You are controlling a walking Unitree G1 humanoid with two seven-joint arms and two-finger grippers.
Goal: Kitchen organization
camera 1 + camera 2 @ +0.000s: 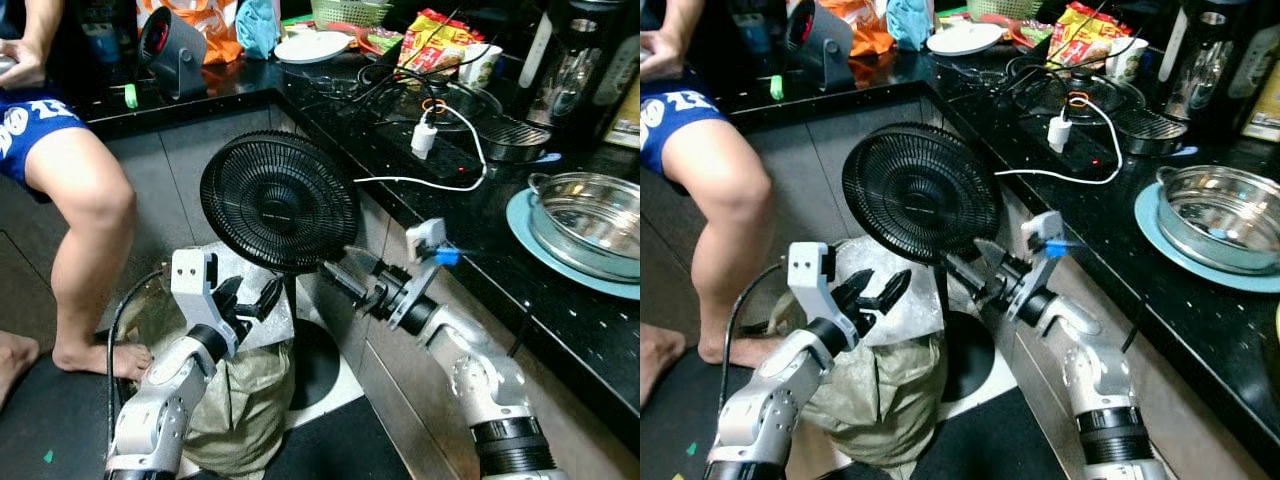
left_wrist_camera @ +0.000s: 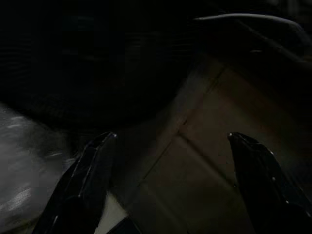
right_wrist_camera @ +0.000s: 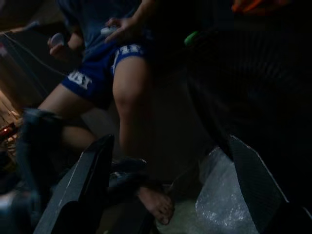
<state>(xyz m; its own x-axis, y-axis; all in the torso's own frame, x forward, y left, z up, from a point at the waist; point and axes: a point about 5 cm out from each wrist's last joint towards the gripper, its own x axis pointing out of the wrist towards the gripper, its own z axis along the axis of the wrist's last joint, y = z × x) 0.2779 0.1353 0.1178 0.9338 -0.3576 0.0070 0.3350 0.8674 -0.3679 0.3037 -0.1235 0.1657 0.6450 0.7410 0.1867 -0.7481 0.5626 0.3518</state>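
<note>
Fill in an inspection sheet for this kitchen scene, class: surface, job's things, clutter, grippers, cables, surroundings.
Surface: black counter, crowded.
Job's things: black fan standing on the floor between both grippers.
Clutter: steel pot on a blue plate, white plate, snack bags.
Grippers: left gripper open beside the fan's post; right gripper open near the fan's head.
Cables: white cable and charger on the counter.
Surroundings: person seated nearby; plastic bag on the floor.

The fan [image 1: 278, 200] hides the top of its own pole. The person [image 1: 70, 190] is cut off above the waist. The left wrist view is too dark to read.
</note>
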